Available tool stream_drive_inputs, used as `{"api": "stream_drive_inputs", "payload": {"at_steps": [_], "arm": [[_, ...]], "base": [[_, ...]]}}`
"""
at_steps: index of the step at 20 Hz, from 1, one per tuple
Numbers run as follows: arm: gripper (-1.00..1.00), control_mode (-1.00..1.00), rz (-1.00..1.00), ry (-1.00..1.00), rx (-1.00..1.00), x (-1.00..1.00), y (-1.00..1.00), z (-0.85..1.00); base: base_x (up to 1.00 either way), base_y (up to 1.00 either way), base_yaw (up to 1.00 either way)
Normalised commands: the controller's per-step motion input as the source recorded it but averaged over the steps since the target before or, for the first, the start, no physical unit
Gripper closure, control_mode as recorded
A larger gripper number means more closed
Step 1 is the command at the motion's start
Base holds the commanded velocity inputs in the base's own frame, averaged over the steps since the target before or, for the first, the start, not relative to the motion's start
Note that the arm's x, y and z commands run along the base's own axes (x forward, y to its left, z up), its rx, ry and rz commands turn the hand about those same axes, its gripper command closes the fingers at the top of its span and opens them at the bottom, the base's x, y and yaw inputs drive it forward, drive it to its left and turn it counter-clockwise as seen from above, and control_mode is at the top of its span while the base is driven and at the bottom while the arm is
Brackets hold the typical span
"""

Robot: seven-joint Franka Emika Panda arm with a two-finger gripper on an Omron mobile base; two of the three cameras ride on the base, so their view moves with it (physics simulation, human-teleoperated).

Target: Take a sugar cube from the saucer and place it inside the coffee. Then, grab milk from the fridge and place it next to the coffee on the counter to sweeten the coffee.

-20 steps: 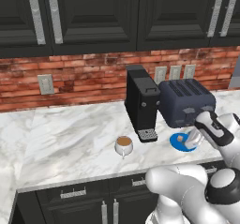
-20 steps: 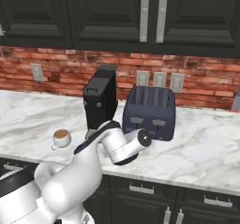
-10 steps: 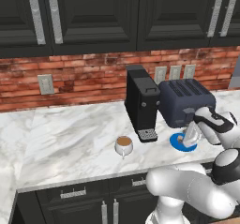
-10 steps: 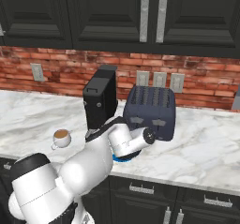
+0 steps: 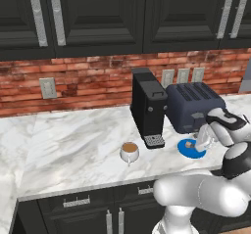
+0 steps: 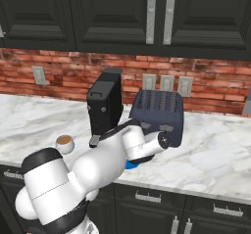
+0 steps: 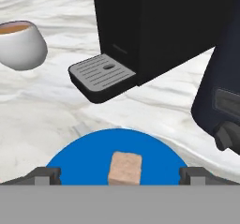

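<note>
Sugar cube (image 7: 125, 168) sits on the blue saucer (image 7: 79, 162), and in my hand view it lies midway between my two dark fingertips (image 7: 43, 175), one well off to either side of it, neither touching it. My pincer (image 7: 119, 177) stands wide open and has hold of nothing; it hangs low over the saucer's near part. From the left base view the pincer (image 5: 202, 141) is just above the saucer (image 5: 188, 152), where the cube (image 5: 189, 144) shows as a small tan speck beside it. The saucer rests on the marble tabletop (image 5: 78, 140), in front of the dark toaster (image 5: 193, 103) and just to the right of the black coffee machine (image 5: 148, 105), whose grey drip tray (image 7: 101, 73) lies just beyond the saucer in my hand view. The coffee (image 5: 129, 152), a white cup of brown liquid, stands on the tabletop left of the machine, well apart from the saucer. In the right base view my own arm covers most of the saucer (image 6: 130, 165), while the coffee (image 6: 64, 143) stands clear to the left.
</note>
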Motion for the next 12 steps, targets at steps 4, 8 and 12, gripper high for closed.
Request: {"api": "stream_drive_inputs", "payload": {"at_steps": [4, 8, 12], "arm": [[-1.00, -1.00, 0.00, 0.00, 0.00, 0.04, 0.00, -0.19], [-1.00, -1.00, 0.00, 0.00, 0.00, 0.10, 0.00, -0.16], [-1.00, -1.00, 0.00, 0.00, 0.00, 0.15, 0.00, -0.09]], "base": [[0.00, 0.00, 0.00], [0.00, 0.00, 0.00], [0.00, 0.00, 0.00]]}}
